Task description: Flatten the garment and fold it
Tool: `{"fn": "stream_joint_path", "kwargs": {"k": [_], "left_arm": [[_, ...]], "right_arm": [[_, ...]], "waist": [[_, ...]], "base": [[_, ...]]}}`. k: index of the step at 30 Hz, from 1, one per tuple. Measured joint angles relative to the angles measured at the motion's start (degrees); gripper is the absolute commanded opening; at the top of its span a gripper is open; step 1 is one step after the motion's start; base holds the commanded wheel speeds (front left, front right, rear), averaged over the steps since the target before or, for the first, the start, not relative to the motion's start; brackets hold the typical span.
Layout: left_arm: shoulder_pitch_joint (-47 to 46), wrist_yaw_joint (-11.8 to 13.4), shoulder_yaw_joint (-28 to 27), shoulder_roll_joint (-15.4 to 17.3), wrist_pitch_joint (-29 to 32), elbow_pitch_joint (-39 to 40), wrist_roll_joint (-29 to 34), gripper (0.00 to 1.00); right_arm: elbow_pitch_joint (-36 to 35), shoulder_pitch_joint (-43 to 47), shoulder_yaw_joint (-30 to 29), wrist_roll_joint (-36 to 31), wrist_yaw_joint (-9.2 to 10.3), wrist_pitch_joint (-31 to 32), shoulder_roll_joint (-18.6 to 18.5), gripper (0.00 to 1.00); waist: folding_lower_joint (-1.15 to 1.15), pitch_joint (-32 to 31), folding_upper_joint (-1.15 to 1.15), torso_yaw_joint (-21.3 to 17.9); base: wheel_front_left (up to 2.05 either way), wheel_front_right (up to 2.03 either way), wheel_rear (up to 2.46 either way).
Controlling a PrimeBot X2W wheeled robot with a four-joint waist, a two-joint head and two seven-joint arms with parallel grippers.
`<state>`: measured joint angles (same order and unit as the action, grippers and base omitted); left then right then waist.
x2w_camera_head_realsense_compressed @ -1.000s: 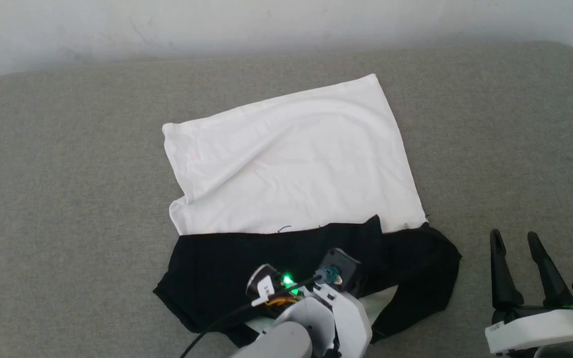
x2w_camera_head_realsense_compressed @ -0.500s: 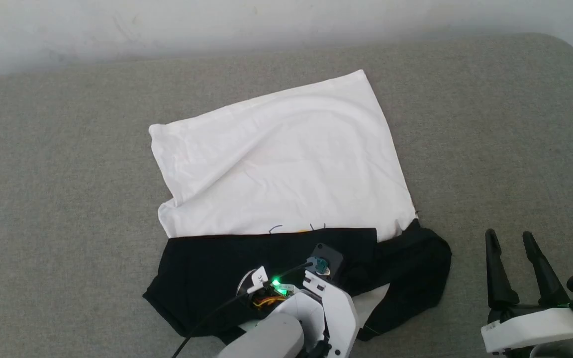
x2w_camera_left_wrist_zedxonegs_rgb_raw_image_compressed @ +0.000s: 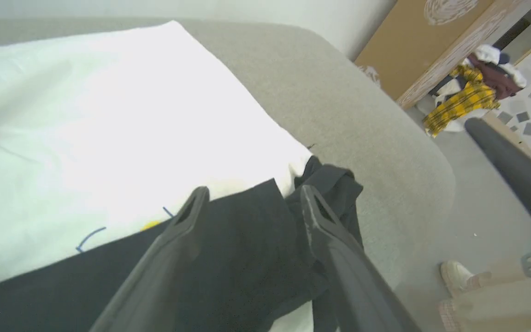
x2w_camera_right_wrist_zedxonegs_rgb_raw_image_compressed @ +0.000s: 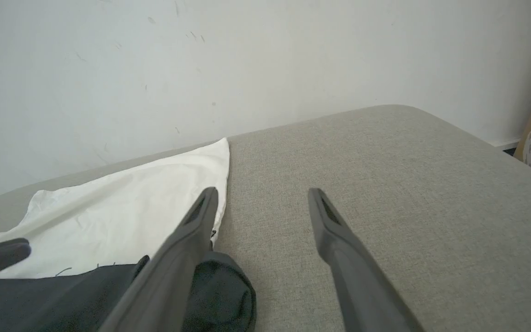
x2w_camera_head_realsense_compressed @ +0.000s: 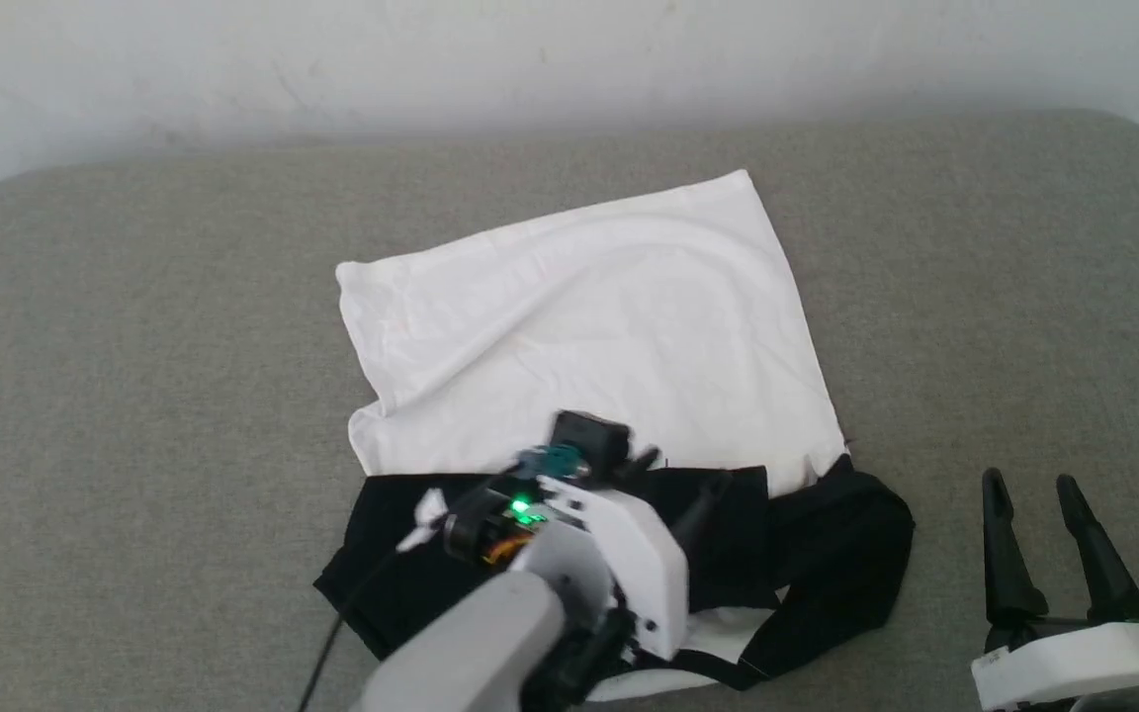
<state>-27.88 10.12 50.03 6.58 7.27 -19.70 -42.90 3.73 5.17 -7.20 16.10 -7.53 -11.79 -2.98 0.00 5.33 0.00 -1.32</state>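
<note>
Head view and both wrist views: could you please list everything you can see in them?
garment: one, white body with black sleeves, lying on the middle of the cushion
print: one, yellow with blue lines, on the white cloth, partly under a black sleeve
cushion: one, grey, under the garment
wall: one, white, behind the cushion
board: one, brown, past the cushion's far end
heap of clothes: one, yellow plaid and dark red, beside the board
shoe: one, whitish, on the floor
left gripper: one, dark fingers apart, over the black sleeve
right gripper: one, dark fingers apart, over bare cushion right of the garment
</note>
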Motion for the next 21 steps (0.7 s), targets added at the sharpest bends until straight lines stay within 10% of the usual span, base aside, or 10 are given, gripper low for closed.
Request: {"fn": "stream_joint_path", "kwargs": {"k": [13, 21], "left_arm": [[14.93, 12.38, -16.81, 14.57, -21.53, 20.86, 7.00, 1.00], [28.54, 16.38, -29.30, 13.19, -21.99, 28.16, 11.52, 1.00]], "right_arm": [[-2.72, 1.88, -0.31, -0.62, 0.00, 1.77, -0.01, 1.00], [-4.54, 2.60, -0.53, -1.11, 0.00, 2.70, -0.01, 1.00]], "waist": [[0.00, -2.80, 0.00, 2.04], [0.00, -1.66, 0.00, 2.63]], "base": [[0.00, 0.00, 0.00], [0.00, 0.00, 0.00]]}}
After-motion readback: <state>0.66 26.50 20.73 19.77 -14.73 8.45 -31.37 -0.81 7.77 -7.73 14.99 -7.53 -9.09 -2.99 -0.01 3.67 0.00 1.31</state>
